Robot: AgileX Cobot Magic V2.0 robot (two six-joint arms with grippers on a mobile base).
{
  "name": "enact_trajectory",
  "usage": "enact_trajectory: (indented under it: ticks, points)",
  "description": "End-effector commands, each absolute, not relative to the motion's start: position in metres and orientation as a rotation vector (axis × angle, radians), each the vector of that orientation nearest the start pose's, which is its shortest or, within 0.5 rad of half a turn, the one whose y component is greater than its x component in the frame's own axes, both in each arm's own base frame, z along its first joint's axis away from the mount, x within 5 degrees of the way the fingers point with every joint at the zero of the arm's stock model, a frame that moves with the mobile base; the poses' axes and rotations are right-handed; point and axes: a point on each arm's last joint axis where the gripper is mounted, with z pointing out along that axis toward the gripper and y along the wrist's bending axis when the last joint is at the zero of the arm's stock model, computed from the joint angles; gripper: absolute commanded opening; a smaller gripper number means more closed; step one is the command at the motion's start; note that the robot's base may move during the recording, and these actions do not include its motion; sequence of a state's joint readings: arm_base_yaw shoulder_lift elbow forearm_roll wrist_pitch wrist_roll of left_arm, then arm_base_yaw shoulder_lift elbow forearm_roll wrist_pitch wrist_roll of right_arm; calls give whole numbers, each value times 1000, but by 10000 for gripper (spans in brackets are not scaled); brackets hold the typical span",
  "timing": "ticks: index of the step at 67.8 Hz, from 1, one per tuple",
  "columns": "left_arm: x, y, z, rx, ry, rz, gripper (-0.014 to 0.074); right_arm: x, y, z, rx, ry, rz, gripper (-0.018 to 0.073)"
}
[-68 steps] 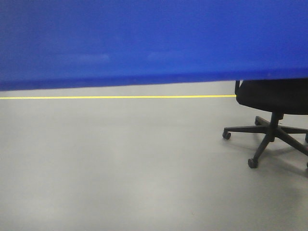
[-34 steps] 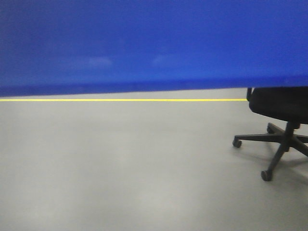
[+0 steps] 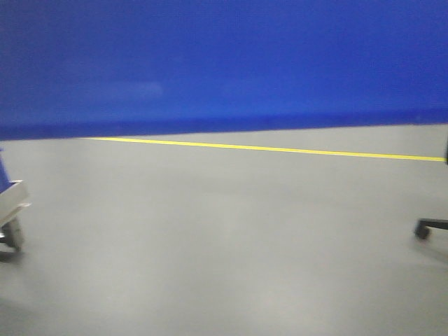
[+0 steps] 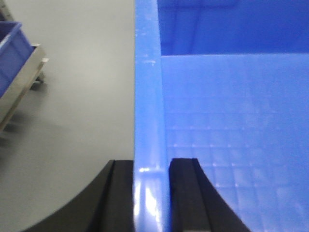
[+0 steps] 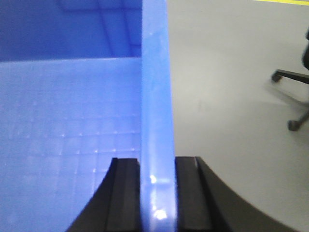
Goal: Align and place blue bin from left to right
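The blue bin (image 3: 224,63) fills the top of the front view, held up off the grey floor. In the left wrist view my left gripper (image 4: 151,166) is shut on the bin's left rim (image 4: 147,96), one black finger (image 4: 120,193) outside and one inside the wall. Its gridded inner floor (image 4: 231,135) lies to the right. In the right wrist view my right gripper (image 5: 157,164) is shut on the bin's right rim (image 5: 155,87), with one finger (image 5: 190,193) outside the wall. The bin's inner floor (image 5: 67,125) shows to the left.
A yellow floor line (image 3: 280,149) runs across the grey floor. A wheeled metal frame (image 3: 10,210) stands at the left; it carries another blue crate (image 4: 9,53). An office chair's caster legs (image 5: 294,96) are at the right, one caster (image 3: 423,227) in the front view.
The view has swung left: the office chair has slid almost out at the right, the wheeled frame has come in at the left, and the yellow line now slants. Bin stays held.
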State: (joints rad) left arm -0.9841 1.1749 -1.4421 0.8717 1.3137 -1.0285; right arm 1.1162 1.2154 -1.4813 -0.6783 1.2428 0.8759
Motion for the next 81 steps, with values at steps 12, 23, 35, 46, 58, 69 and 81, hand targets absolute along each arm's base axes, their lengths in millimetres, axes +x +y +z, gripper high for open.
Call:
enact_trajectory:
  ticks: [12, 23, 35, 46, 58, 69, 81]
  points:
    - [165, -135, 469, -27, 2012, -117, -111, 141, 198, 484, -395, 1868, 555, -166]
    - [165, -135, 469, -27, 2012, -117, -111, 141, 198, 484, -395, 1868, 555, -166]
    - [165, -135, 469, -27, 2012, -117, -111, 141, 198, 484, -395, 1868, 555, -166]
    - [165, -135, 469, -27, 2012, -117, -111, 141, 198, 484, -395, 1868, 555, -166]
    - [165, -135, 469, -27, 2012, -117, -111, 141, 198, 484, -395, 1868, 555, -166]
    - [165, -135, 469, -27, 2012, -117, -111, 141, 198, 484, -395, 1868, 555, -166]
    - [165, -135, 469, -27, 2012, -117, -111, 141, 198, 484, -395, 1868, 555, -166]
